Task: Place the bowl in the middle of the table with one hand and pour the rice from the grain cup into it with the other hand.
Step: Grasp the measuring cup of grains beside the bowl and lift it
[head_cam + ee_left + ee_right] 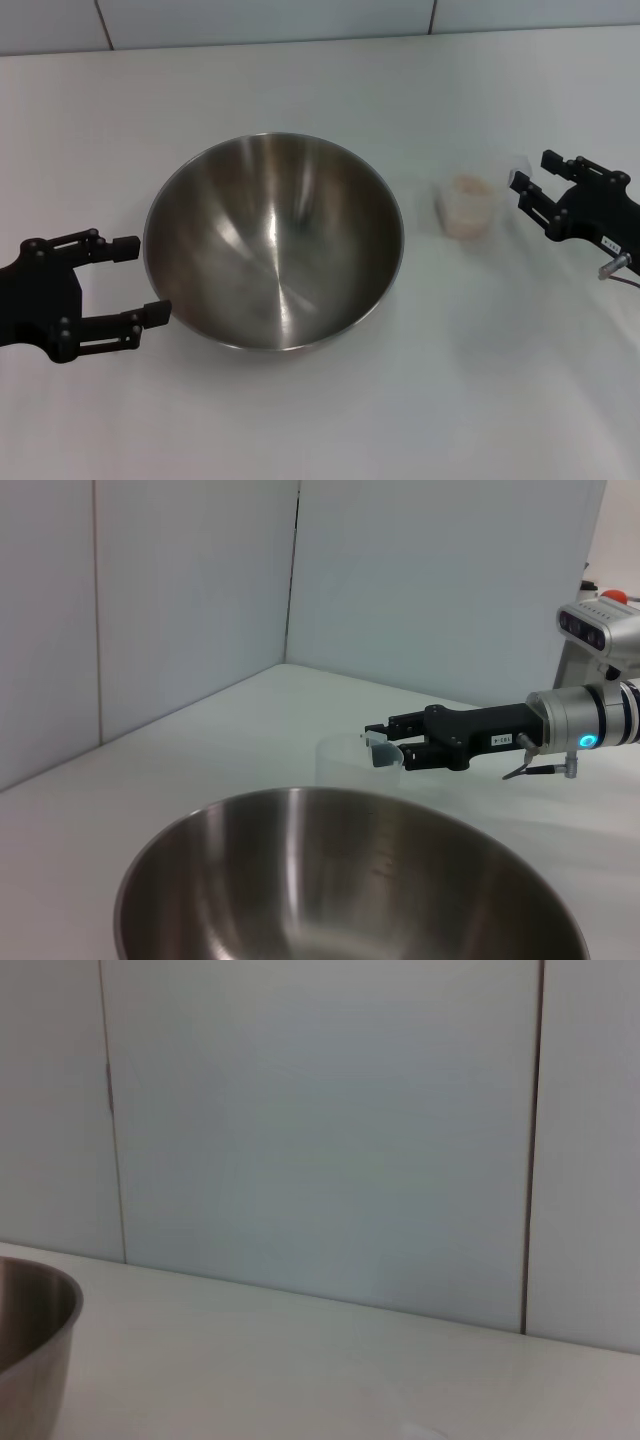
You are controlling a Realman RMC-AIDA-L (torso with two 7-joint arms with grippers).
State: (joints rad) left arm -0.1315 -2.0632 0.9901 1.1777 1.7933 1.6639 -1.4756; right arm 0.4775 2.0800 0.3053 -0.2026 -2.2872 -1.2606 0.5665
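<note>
We see the bowl sitting empty near the middle of the table, its shiny inside facing up. Our left gripper waits just beside the bowl's left rim with its fingers spread wide, holding nothing. To the right of the bowl, a little apart from it, stands the grain cup, upright, with the pale rice inside. Our right gripper hovers just right of the cup, its fingers parted and not closed on it. In the left wrist view a small white label shows on the right gripper's body, but we cannot read its writing. Pale wall panels stand behind the table.
</note>
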